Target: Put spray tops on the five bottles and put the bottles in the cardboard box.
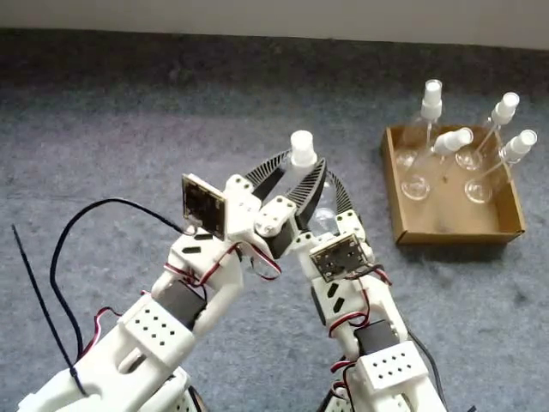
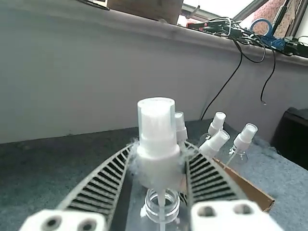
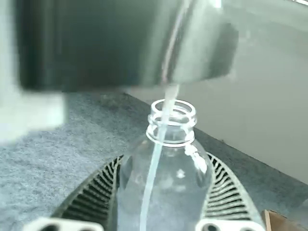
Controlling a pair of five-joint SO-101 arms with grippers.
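The left pincer (image 2: 159, 166) is pinching a white plastic spray top (image 2: 156, 130) by its collar, its black ribbed fingers pressed to either side. The thin clear tube (image 3: 159, 144) hanging from the spray top already dips through the open neck of a clear bottle (image 3: 163, 183) directly below. The right pincer (image 3: 161, 190) is closed around that bottle's rounded body, holding it upright. The held bottle sits near the cardboard box (image 1: 395, 193), just off the box's side wall that faces the two pincers. The bottle looks like light, thin, see-through plastic with a ridged, threaded neck. It is likely smooth and slippery and may dent under a hard squeeze, so the wide body, low down, seems the safest place to hold it. The spray top is small, rigid and light. Its collar looks like the best grip, since the nozzle head could press down and the tube bends easily. Inside the box, which is shallow, brown and open-topped, four other bottles (image 1: 455, 140) already wear white spray tops and lean at different angles. The box rests on a tabletop (image 1: 129, 129) covered in grey, fuzzy carpet-like fabric.
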